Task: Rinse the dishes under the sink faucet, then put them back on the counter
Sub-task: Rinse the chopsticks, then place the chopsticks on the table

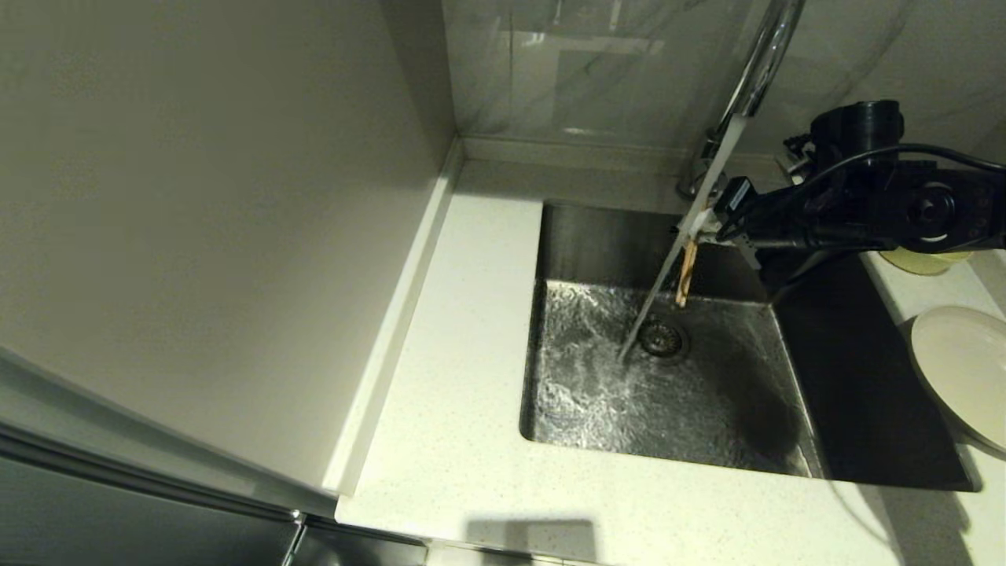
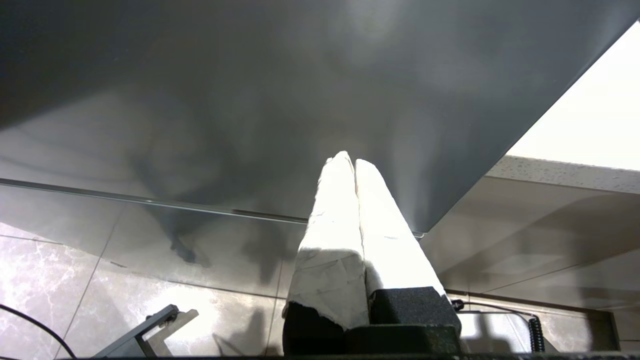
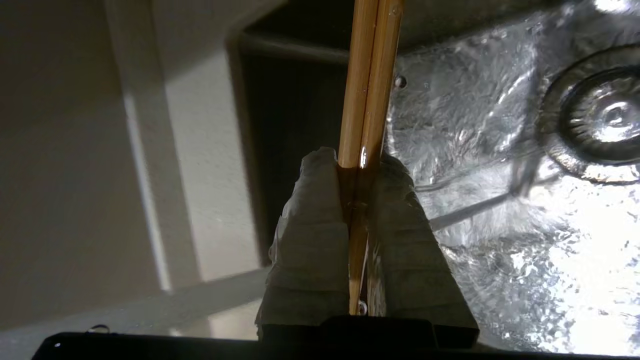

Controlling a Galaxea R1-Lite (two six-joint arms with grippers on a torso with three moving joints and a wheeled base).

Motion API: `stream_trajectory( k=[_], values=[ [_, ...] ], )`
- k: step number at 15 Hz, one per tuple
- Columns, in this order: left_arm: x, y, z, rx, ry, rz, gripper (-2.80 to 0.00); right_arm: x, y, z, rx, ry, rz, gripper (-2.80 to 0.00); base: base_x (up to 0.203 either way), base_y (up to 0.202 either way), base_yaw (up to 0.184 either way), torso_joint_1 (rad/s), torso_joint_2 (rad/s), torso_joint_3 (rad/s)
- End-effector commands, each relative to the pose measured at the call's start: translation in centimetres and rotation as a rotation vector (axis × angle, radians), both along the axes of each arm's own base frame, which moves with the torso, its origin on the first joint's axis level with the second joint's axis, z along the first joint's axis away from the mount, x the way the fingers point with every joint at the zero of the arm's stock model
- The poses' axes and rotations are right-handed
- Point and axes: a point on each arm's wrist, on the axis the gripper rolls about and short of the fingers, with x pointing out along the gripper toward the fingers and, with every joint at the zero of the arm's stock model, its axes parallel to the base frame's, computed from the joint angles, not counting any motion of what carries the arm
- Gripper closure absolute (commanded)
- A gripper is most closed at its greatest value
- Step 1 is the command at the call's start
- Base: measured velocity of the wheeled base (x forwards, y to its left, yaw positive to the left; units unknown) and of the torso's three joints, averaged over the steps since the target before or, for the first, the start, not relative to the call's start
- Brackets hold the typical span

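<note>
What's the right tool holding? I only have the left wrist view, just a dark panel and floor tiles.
Observer: The right tool is shut on the chopsticks, both sticks pinched side by side between its wrapped fingers.
Operator: Over the sink?
Observer: Yes. In the head view the chopsticks hang thick ends down over the sink, close beside the water stream.
Operator: So the tap's running?
Observer: Yes, water falls from the sink faucet and lands just beside the drain.
Operator: Plate and bowl?
Observer: Both are on the counter right of the sink: the plate nearer the robot, the bowl behind it, mostly hidden by the right arm.
</note>
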Motion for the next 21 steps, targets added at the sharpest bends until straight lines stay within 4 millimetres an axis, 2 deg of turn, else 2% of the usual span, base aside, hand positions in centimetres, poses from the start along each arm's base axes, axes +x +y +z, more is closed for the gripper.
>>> stream_trajectory(
  k=[1,4,10,12,14,16,17,21],
  values=[
    [0.0,0.0,0.0,-0.001,-0.002,0.001,0.00,0.0,-0.1,0.6,0.065,0.010,-0.031,0.00,0.000,0.000,0.000,0.000,0.00,0.000],
    [0.0,0.0,0.0,-0.001,-0.002,0.001,0.00,0.2,-0.3,1.1,0.103,0.014,-0.103,0.00,0.000,0.000,0.000,0.000,0.00,0.000],
    [0.0,0.0,0.0,-0.001,-0.002,0.001,0.00,-0.3,-0.3,0.9,0.075,0.026,-0.098,0.00,0.000,0.000,0.000,0.000,0.00,0.000],
    [0.0,0.0,0.0,-0.001,-0.002,0.001,0.00,-1.0,-0.4,0.0,-0.048,0.043,-0.050,0.00,0.000,0.000,0.000,0.000,0.00,0.000],
    [0.0,0.0,0.0,-0.001,-0.002,0.001,0.00,-2.5,-1.1,-1.7,-0.289,0.053,0.058,0.00,0.000,0.000,0.000,0.000,0.00,0.000],
    [0.0,0.0,0.0,-0.001,-0.002,0.001,0.00,-4.4,-2.4,-3.1,-0.520,0.034,0.170,0.00,0.000,0.000,0.000,0.000,0.00,0.000],
    [0.0,0.0,0.0,-0.001,-0.002,0.001,0.00,-4.9,-3.6,-3.1,-0.588,0.019,0.179,0.00,0.000,0.000,0.000,0.000,0.00,0.000],
    [0.0,0.0,0.0,-0.001,-0.002,0.001,0.00,-4.9,-7.7,1.0,-0.651,-0.141,0.022,0.00,0.000,0.000,0.000,0.000,0.00,0.000]
  ],
)
